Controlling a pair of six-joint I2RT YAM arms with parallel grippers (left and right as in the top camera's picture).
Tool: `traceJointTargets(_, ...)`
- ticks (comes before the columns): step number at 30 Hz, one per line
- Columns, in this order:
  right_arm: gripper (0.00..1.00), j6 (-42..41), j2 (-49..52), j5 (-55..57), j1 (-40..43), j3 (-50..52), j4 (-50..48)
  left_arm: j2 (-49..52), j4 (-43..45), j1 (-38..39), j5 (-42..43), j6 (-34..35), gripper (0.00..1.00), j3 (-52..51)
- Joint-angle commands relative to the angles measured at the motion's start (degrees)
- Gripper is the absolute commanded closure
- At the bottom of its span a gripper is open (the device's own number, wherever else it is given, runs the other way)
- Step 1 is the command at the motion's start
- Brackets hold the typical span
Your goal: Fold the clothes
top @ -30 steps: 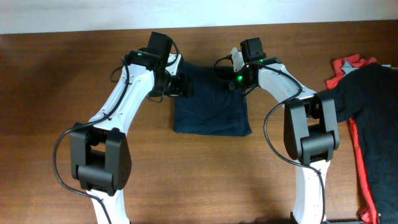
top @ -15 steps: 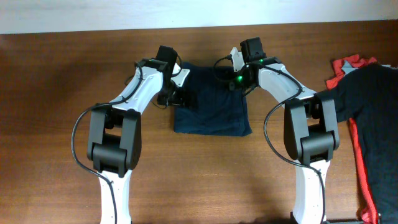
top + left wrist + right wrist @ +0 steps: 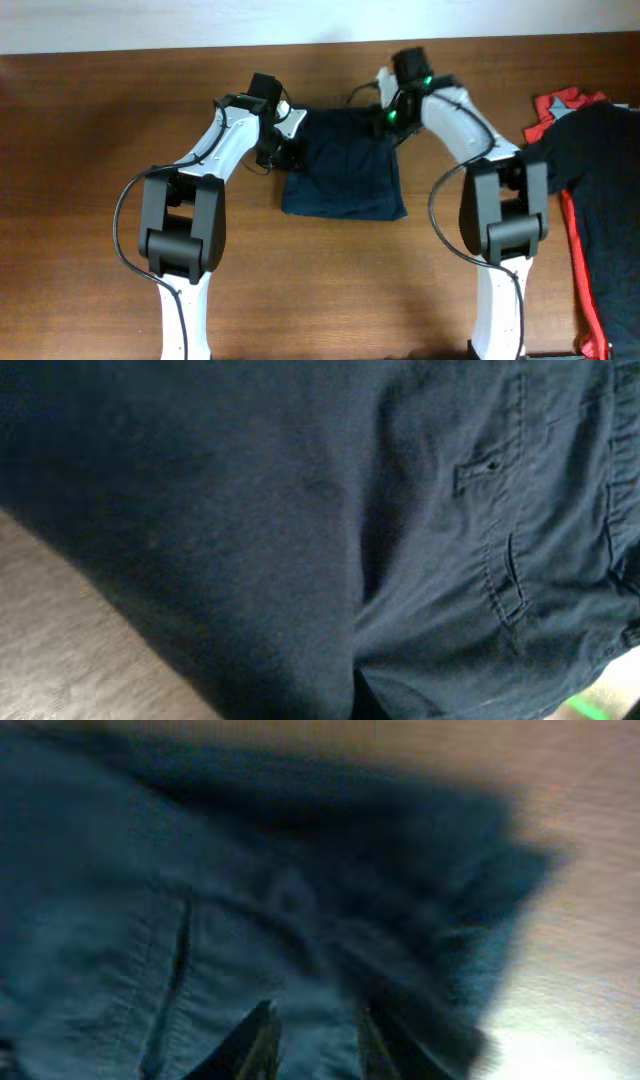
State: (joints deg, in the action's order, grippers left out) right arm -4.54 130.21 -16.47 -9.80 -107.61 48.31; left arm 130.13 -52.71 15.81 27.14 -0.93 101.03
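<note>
**Both arms at the shorts, one clamped, one parted**

Overhead first: the shorts (image 3: 342, 170) lie flat in the middle of the table (image 3: 100, 150), a compact dark navy rectangle, waistband end to the far side. The left gripper (image 3: 288, 148) sits on the left edge of the cloth about halfway down, and the right gripper (image 3: 392, 118) is over the top right corner. Well off to the right, apart from the action, lie a black shirt (image 3: 600, 160) and a red garment (image 3: 550, 105).

Left wrist now: navy fabric fills nearly the whole picture, with a belt loop (image 3: 510, 585) and a buttoned pocket slit (image 3: 480, 468) showing, and a sliver of table at the lower left. No fingers in shot. That gripper is clenched, but whether cloth is caught in it cannot be told from here.

Right wrist, blurry: two fingertips (image 3: 262, 1030) stand slightly parted, so the right gripper (image 3: 315, 1030) is released, with rumpled cloth beyond them.

My read is that this is soft, light woven cloth that will droop and slide. The stitched waistband corners look like the firmest places to pinch, one per arm.
</note>
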Motion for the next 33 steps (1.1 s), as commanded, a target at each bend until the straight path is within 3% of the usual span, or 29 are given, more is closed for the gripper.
traceJointTargets(1,0.46,-0.5,-11.0,2.1,4.8,-15.5,11.0,0.5,-2.2,-1.0,-3.7,3.6,0.99,4.0)
traceJointTargets(3,0.07,-0.4,-13.8,2.2,6.4,-20.0,17.1,-0.2,-2.2,-1.8,-4.3,7.1,0.99,6.3)
traceJointTargets(4,0.01,-0.4,-14.8,2.2,6.9,-21.2,19.2,-0.3,-2.1,-2.2,-4.3,8.4,0.99,7.3)
traceJointTargets(9,0.01,-0.4,-19.7,2.2,10.4,-23.0,28.7,-0.5,-2.3,-6.8,-4.2,16.7,0.99,17.0)
traceJointTargets(13,0.01,-0.4,-19.4,2.2,11.7,-22.9,32.5,-2.4,-2.4,-12.2,-4.0,17.8,1.0,22.2)
traceJointTargets(31,0.01,-0.4,-19.3,2.2,11.7,-22.9,32.5,-3.3,-2.0,-39.7,-8.6,19.8,0.99,21.7)
traceJointTargets(33,0.02,-0.4,-19.3,2.2,11.7,-22.9,32.5,-1.7,-1.5,-41.9,-9.6,24.7,1.0,21.7)
